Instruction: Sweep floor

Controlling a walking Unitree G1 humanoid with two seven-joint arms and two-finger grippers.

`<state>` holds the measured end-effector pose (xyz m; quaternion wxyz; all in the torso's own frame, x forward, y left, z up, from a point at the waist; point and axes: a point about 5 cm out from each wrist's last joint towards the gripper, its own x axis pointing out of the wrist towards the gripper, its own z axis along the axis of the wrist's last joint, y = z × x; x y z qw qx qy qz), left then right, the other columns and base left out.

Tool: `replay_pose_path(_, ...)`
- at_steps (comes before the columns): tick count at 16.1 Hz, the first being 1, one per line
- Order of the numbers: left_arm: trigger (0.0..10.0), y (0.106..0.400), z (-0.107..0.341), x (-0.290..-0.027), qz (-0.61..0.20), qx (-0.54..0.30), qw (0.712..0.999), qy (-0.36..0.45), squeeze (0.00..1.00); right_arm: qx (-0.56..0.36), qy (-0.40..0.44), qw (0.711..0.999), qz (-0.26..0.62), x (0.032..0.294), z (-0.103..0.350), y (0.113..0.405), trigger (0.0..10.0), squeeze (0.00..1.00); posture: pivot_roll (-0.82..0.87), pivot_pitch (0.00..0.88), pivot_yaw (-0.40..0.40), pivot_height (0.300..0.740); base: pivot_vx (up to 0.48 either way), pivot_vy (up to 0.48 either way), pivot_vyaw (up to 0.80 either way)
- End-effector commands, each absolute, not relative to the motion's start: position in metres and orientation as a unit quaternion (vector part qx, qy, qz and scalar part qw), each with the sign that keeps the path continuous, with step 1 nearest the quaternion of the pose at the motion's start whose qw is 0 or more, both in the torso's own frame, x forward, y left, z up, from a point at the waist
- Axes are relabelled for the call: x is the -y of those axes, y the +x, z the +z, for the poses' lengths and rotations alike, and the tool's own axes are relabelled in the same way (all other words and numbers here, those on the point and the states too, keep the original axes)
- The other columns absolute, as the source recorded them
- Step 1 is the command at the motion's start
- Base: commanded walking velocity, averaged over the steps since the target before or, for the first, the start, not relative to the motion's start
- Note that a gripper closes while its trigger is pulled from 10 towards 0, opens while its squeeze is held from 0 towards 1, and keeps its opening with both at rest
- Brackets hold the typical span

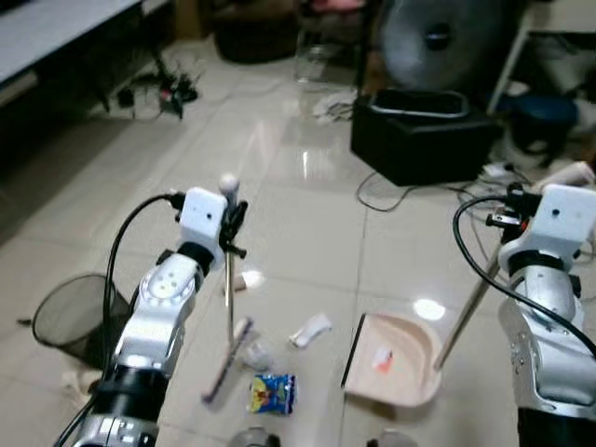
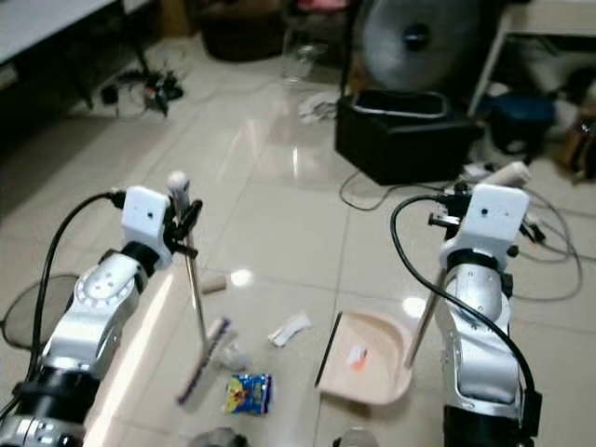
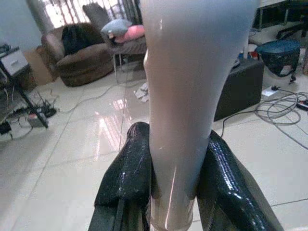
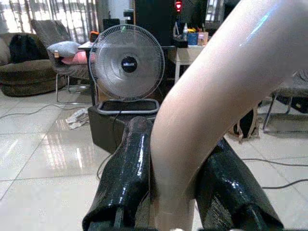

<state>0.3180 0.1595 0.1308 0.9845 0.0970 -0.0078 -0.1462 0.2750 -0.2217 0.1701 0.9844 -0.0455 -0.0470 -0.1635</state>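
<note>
Broom (image 1: 228, 321) clamped in left hand (image 3: 168, 187), dustpan (image 1: 396, 358) handle in right hand (image 4: 175, 192); dustpan's far rim blurred.

A lived-in home, a living room by the look of it: glossy pale tiled floor (image 1: 307, 214); brown sofa (image 3: 82, 57) with cushions beside a curtained window; round standing fan (image 4: 127, 62) on top of a black box (image 1: 424, 135); loose cables (image 3: 284, 103) trailing near that box; mesh wastebasket (image 1: 74, 321) well apart from it, toward the robot's left.

Upright broom (image 1: 230, 321) beside beige dustpan (image 1: 396, 358), wrappers (image 1: 272, 393) apparently between.
</note>
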Motion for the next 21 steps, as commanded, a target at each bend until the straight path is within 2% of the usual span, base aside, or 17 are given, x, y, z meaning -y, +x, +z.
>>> replay_pose_path(1,10.0,0.322,0.137,-0.169,-0.125,0.017,0.985,0.114,0.0,0.062,-0.03,0.99,-0.127,0.205,0.177,0.278,10.0,0.0,-0.02,0.097,0.088,0.74,0.0,0.476,0.0)
replay_pose_path(9,10.0,0.329,0.139,-0.156,-0.145,0.025,0.983,0.112,0.0,0.055,-0.024,0.99,-0.127,0.203,0.169,0.275,10.0,0.0,-0.02,0.087,0.099,0.74,0.0,0.477,0.0)
replay_pose_path(12,10.0,0.328,0.138,-0.151,-0.149,0.036,0.978,0.138,0.0,0.055,-0.024,0.99,-0.13,0.204,0.169,0.275,10.0,0.0,-0.02,0.08,0.1,0.74,0.0,-0.32,0.0)
replay_pose_path(15,10.0,0.326,0.138,-0.147,-0.154,0.04,0.979,0.124,0.0,0.055,-0.024,0.99,-0.13,0.203,0.168,0.275,10.0,0.0,-0.03,0.077,0.099,0.74,0.0,-0.42,0.0)
replay_pose_path(21,10.0,0.333,0.148,-0.148,-0.135,0.057,0.984,0.097,0.0,0.053,-0.02,0.991,-0.121,0.202,0.167,0.279,10.0,0.0,-0.02,0.073,0.096,0.74,0.0,0.0,0.0)
